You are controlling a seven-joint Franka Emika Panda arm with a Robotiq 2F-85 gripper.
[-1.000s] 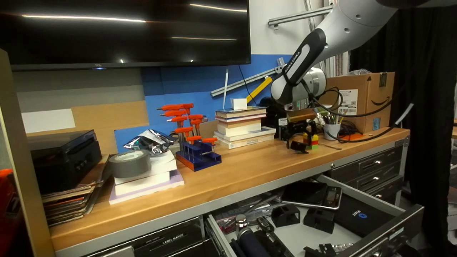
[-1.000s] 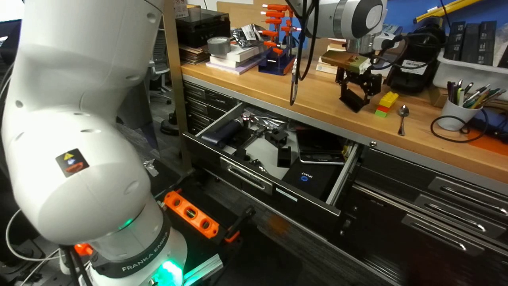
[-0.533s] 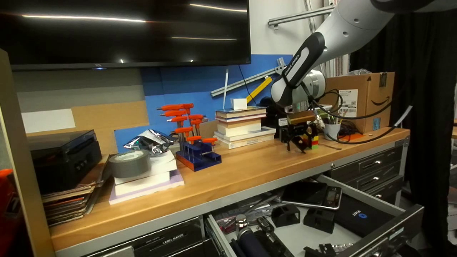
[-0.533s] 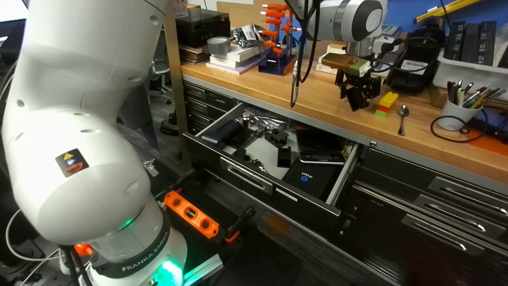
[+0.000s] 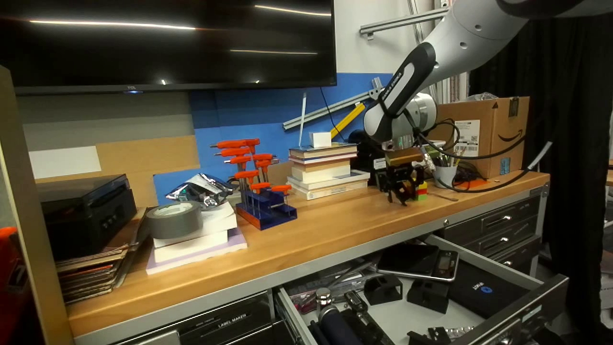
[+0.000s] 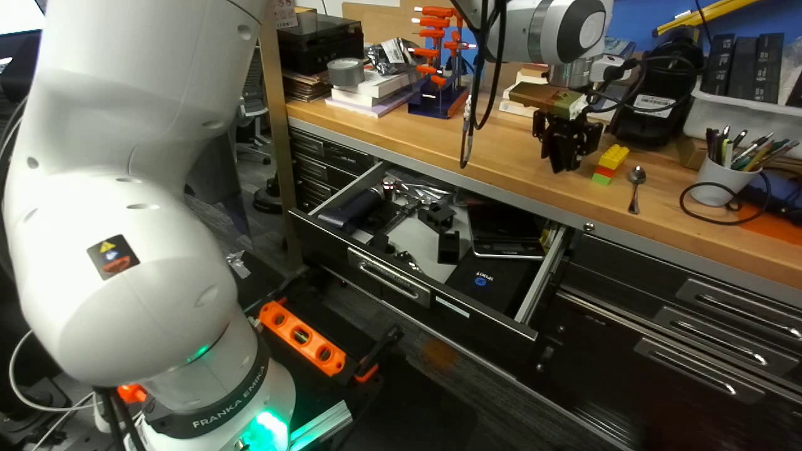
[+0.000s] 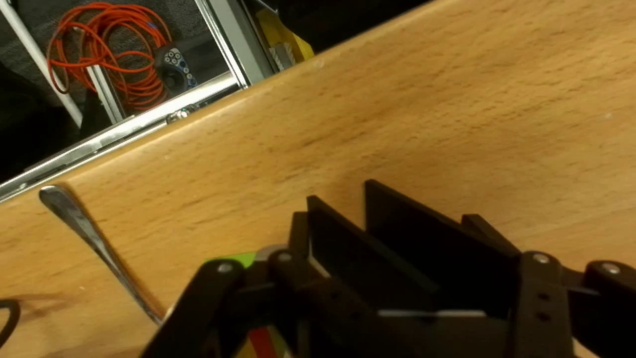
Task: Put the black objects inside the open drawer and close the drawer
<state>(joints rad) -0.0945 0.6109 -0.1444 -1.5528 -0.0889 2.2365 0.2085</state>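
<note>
Only the wrist view shows the orange cable [image 7: 99, 32]; both exterior views show the drawer [image 6: 418, 243] standing open, its long side parallel to the front edge of the tabletop [image 6: 501, 147]. Small black blocks [image 6: 448, 248] lie inside. The arm [image 5: 479, 43] is bent, its jaws pointing down, mostly open, near the toy bricks [image 6: 609, 164].

has a partly blue wall [image 5: 251, 111] behind a wooden workbench [image 5: 330, 225], a light-streaked screen [image 5: 167, 52] above, a black curtain [image 5: 572, 158] past one end.

Drawer [image 5: 546, 303] cut off below in an exterior view, end effector [image 7: 340, 206] cropped in the wrist view, bricks [image 7: 262, 343] and spoon [image 7: 88, 233] partly hidden behind it
</note>
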